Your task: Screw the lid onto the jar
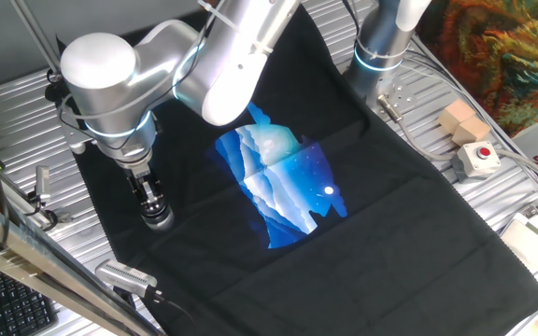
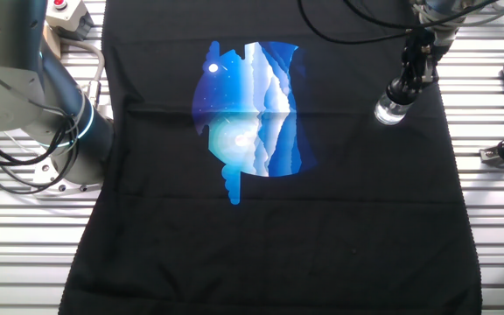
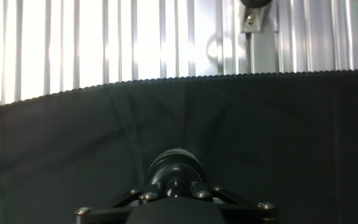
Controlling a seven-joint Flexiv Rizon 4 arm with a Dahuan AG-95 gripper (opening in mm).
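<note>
The jar is a small clear, silvery glass pot held upright above the left part of the black cloth. It also shows in the other fixed view and as a dark round shape in the hand view. My gripper points straight down right over the jar, and it is seen in the other fixed view too. In the hand view the gripper is shut on the lid, a small dark round cap with a glint. The lid sits at the jar's mouth.
A blue picture is printed mid-cloth. A red-buttoned box and wooden blocks lie at the right. A second arm's base stands at the back. The cloth's edge and slatted metal table lie beyond the jar.
</note>
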